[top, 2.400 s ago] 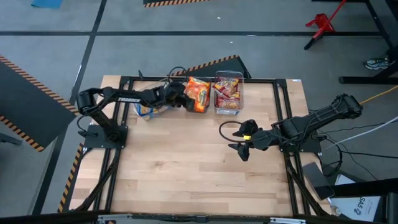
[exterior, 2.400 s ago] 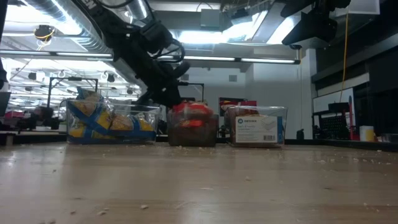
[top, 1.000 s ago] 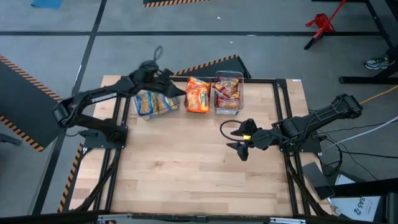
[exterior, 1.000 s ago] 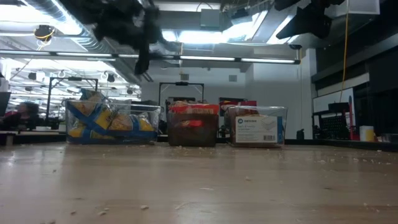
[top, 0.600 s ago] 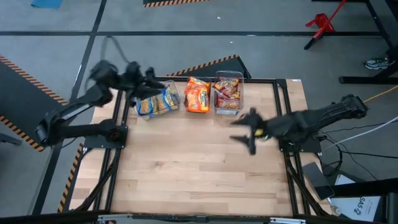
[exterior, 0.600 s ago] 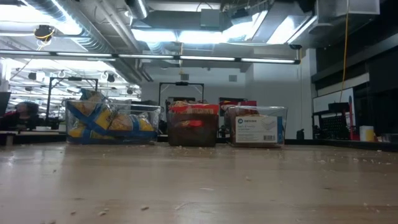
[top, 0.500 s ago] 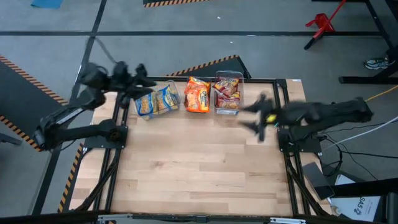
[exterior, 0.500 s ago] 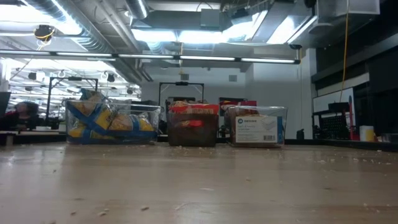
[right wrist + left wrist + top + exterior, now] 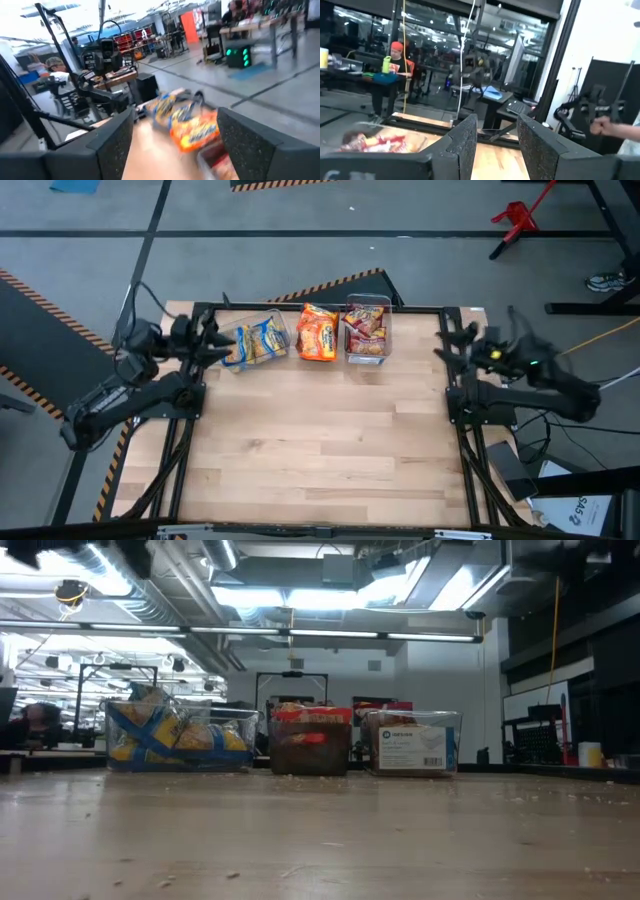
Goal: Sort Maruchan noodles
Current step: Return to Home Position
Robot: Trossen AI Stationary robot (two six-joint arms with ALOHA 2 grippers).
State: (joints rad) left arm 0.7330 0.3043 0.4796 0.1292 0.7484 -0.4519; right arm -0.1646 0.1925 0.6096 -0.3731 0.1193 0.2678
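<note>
- The left gripper [image 9: 205, 340] hangs at the table's left edge, just beside the bins' row. Its wrist view shows the fingers [image 9: 465, 142] spread with nothing between them.
- The blue-and-yellow packets [image 9: 252, 345] lie piled in the left clear bin [image 9: 240, 730] at the far edge of the table [image 9: 320, 440].
- The orange packets [image 9: 318, 332] fill the black bin [image 9: 310, 758] in the middle, heaped above its rim.
- The red packets [image 9: 366, 332] sit in the right clear bin [image 9: 368, 300], just beside the orange ones.
- No packet lies loose on the bare wood in front of the bins, so the sorting itself looks finished, each colour in its own bin.
- The right gripper [image 9: 460, 345] is drawn in at the table's right edge, jaws wide apart and empty.
- What is left appears to be only the arms settling into rest.
</note>
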